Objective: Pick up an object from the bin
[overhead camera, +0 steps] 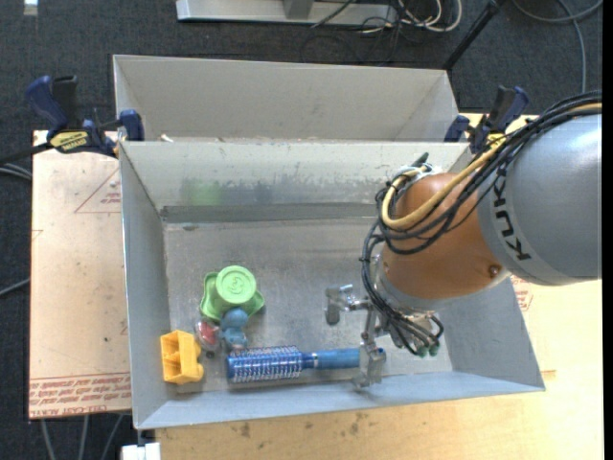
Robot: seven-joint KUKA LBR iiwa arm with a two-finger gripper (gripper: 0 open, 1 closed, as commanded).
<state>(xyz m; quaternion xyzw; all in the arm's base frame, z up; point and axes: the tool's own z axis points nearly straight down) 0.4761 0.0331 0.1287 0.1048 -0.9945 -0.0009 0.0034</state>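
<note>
- The bin (pixel 287 175) is plain grey sheet metal with sloping walls and a flat, scuffed floor, dull and a bit streaky along the back wall.
- The arm (pixel 565 209) comes in from the right, a smooth silver barrel that runs into a glossy, rounded orange cover (pixel 431 247).
- Yellow and black cables (pixel 421 199) loop over the top of that cover.
- The hand (pixel 364 353) hangs low at the front of the bin, right of the middle, a cluster of bare metal parts and thin wires.
- From where I stand I cannot tell whether the hand is wide or narrow.
- Just beside the hand lies a blue hairbrush (pixel 287 362), flat along the front wall.
- Its smooth, slim handle points right, and the handle's end sits at the hand's lowest metal part; whether the two touch I cannot make out.
- The brush's head is a stubby cylinder, densely ribbed with bristles, and points left.
- Above the brush head sits a light green plastic cup (pixel 232 292), round on top with a wavy, flared skirt.
- Two small pieces (pixel 220 332), one reddish and one pale blue, are tucked between the cup and the brush head.
- A yellow block (pixel 181 356) of chunky, ridged moulded plastic lies at the far left, near the brush head.
</note>
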